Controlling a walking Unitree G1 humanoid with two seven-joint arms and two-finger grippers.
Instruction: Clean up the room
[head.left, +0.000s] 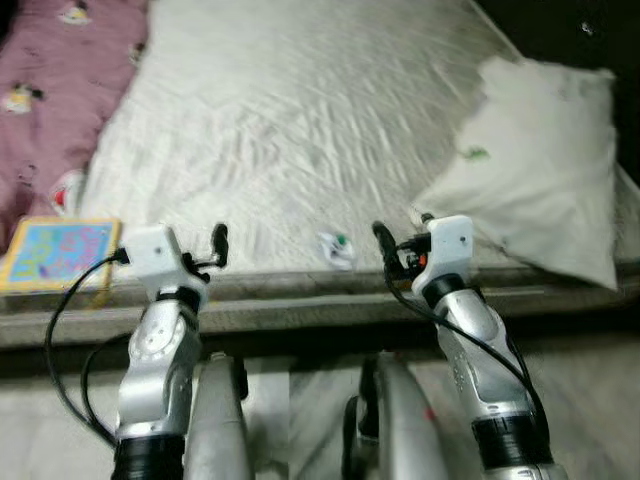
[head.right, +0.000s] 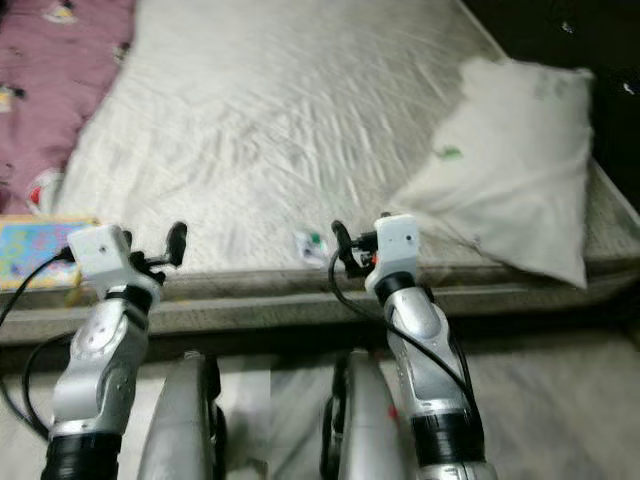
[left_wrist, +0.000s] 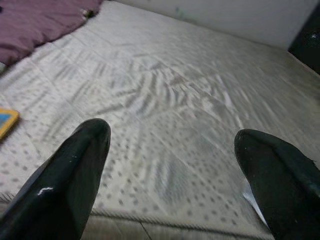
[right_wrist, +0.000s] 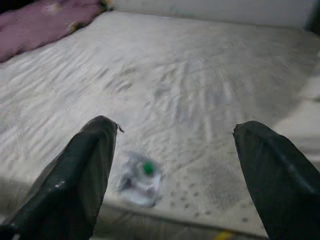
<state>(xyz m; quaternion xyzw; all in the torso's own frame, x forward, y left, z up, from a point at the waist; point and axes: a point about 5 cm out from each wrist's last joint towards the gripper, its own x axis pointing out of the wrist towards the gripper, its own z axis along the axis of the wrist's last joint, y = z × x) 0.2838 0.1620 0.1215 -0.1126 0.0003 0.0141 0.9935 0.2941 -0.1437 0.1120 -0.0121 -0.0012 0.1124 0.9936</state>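
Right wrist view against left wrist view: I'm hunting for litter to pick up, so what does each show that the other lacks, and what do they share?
The right wrist view has a small crumpled wrapper with a green spot lying near the mattress edge, between the open right hand's fingers. The left wrist view has the corner of a colourful book off to one side of the open left hand. Both share the white mattress and the purple blanket at its far side.

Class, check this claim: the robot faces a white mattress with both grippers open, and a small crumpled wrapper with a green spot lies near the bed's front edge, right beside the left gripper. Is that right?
One detail is wrong. The crumpled wrapper lies beside the right gripper, as the right wrist view shows, not the left gripper. The rest holds: white mattress, both grippers open, wrapper near the front edge.
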